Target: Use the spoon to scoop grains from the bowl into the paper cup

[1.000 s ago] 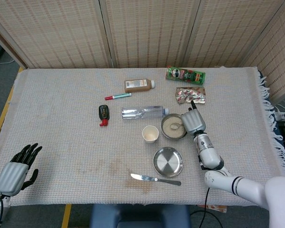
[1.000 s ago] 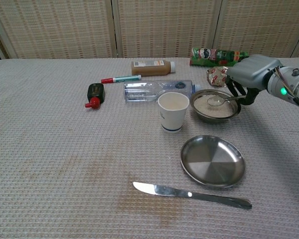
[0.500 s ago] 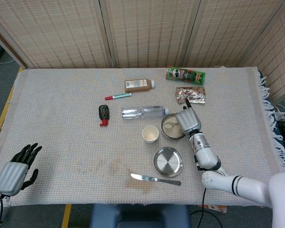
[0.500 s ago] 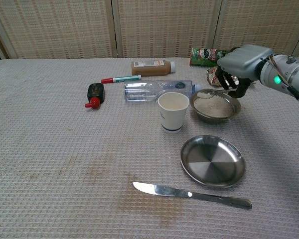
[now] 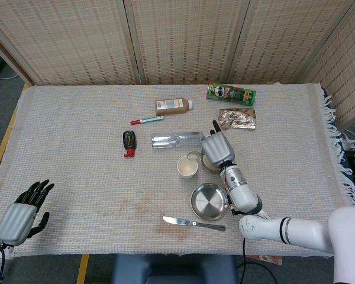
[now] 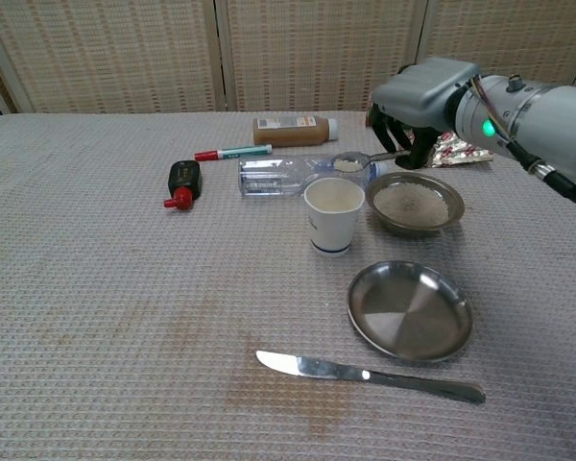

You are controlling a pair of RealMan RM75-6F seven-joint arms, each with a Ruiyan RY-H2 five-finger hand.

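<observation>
My right hand (image 6: pixel 424 94) (image 5: pixel 217 149) grips the handle of a metal spoon (image 6: pixel 353 161) whose scoop carries grains. The scoop hangs just above the far rim of the white paper cup (image 6: pixel 333 215) (image 5: pixel 187 167). To the right of the cup stands the steel bowl (image 6: pixel 416 203) holding pale grains; in the head view my hand covers most of the bowl. My left hand (image 5: pixel 21 212) is held open above the table's near left corner, far from everything.
An empty steel plate (image 6: pixel 409 310) and a table knife (image 6: pixel 369 376) lie in front of the cup. Behind it lies a clear bottle (image 6: pixel 288 175), then a red marker (image 6: pixel 232 152), a brown bottle (image 6: pixel 293 126), a small black bottle with a red cap, a snack wrapper (image 5: pixel 237 118) and a green can (image 5: pixel 231 93).
My right hand lifted the loaded spoon out of the bowl and carried it left, over the cup. The left hand stayed put.
</observation>
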